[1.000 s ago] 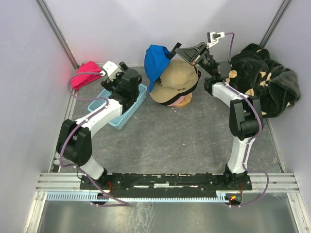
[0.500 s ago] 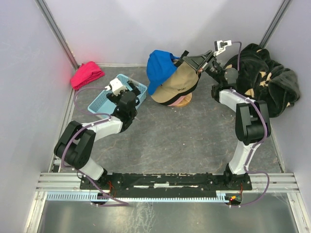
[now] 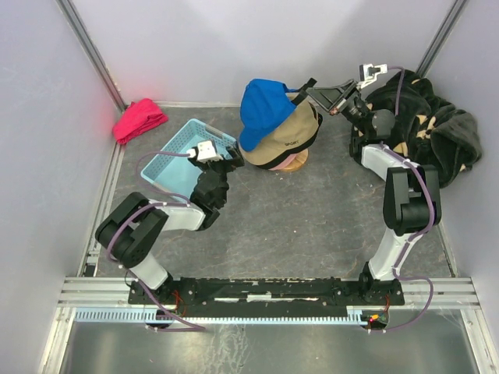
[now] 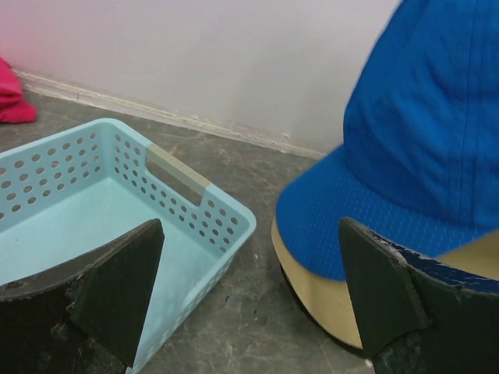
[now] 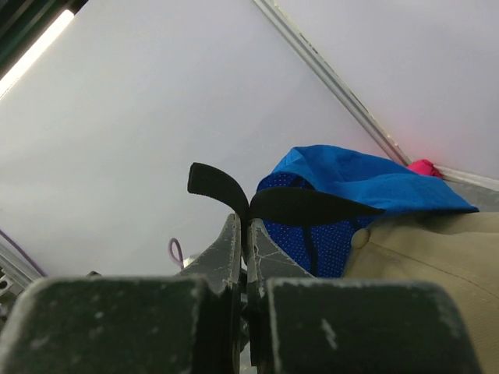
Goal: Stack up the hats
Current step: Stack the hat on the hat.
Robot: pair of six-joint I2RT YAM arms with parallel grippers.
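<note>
Step in hand: seating bright blue mesh baseball cap (image 3: 261, 109) on tan cloth cap (image 3: 290, 140) atop the stack, where it lies tilted. Your right gripper (image 5: 243, 234) pinches its black rear strap (image 5: 300, 206); left gripper (image 4: 249, 290) gapes, empty. Next, I judge: lower, release squarely.

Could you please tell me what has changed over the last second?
The right gripper, shut on the blue hat by its strap, moved right and slightly down, drawing that hat onto the tan hat. The open left gripper moved right and down, toward the hats. The tan hat, red cloth and black plush stayed put.
</note>
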